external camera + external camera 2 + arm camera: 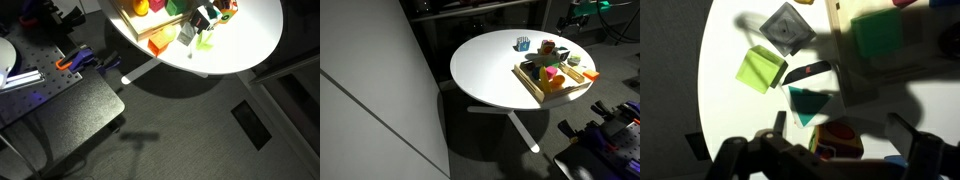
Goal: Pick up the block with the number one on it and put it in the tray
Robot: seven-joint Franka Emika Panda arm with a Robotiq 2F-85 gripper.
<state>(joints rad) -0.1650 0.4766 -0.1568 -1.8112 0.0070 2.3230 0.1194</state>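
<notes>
In the wrist view my gripper [840,122] is open and empty, its two dark fingers hanging above the white table. A white block with a teal triangle on its face [808,103], the number-one block, lies just ahead of the left finger; I cannot read a numeral. It also shows in both exterior views [523,44] [205,40], near the table edge. An orange-red cube [835,142] sits between the fingers, below them. The light-wood tray [845,40] lies at the upper right and holds coloured blocks [878,35]. The tray shows in both exterior views [532,86] [158,44]. I cannot make out the gripper there.
A pale grey cube [788,28] and a lime-green block [760,68] lie on the round white table [485,70] beside the tray. Heavy shadows cover the tray side. The table's curved edge [702,90] is close on the left. A dark platform [60,110] stands beside the table.
</notes>
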